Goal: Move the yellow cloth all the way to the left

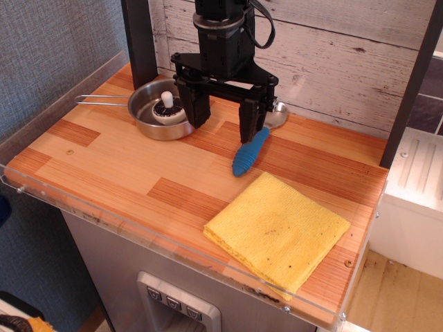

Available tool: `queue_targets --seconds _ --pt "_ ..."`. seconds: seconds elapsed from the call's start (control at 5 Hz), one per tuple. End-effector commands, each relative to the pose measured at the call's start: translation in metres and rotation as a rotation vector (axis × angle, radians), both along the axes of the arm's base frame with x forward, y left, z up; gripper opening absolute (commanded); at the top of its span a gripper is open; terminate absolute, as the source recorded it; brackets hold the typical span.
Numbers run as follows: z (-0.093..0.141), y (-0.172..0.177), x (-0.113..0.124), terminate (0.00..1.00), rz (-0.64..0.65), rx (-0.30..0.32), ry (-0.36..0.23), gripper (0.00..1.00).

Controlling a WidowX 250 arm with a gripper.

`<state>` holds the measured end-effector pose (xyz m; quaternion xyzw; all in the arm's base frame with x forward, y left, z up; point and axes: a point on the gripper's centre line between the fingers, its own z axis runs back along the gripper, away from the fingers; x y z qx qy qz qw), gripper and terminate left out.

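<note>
The yellow cloth (277,232) lies folded and roughly square, with small dark specks, on the wooden table (124,166) at its front right corner. My gripper (223,126) hangs over the back middle of the table, well behind and to the left of the cloth. Its two black fingers are spread apart and hold nothing. The fingertip on the right in the picture stands some way above the top end of a blue ridged object.
A steel pan (160,111) with a long handle holds a mushroom toy (167,109) at the back left. A blue ridged object (250,152) lies mid-table. Its metal spoon head sits behind the gripper. A clear plastic rim (62,200) edges the table.
</note>
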<state>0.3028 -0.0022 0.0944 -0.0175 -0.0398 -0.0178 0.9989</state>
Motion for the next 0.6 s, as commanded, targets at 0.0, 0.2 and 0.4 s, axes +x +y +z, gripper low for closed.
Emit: queue_targets --seconds 0.0,0.2,0.4 --pt "0.0 0.0 0.0 0.0 0.0 0.0 0.0 1.0" --pt "-0.004 -0.018 -0.012 0.0 -0.015 0.006 -0.017 1.0" --pt "-0.008 -0.04 -0.026 0.0 -0.05 0.009 -0.028 1.0"
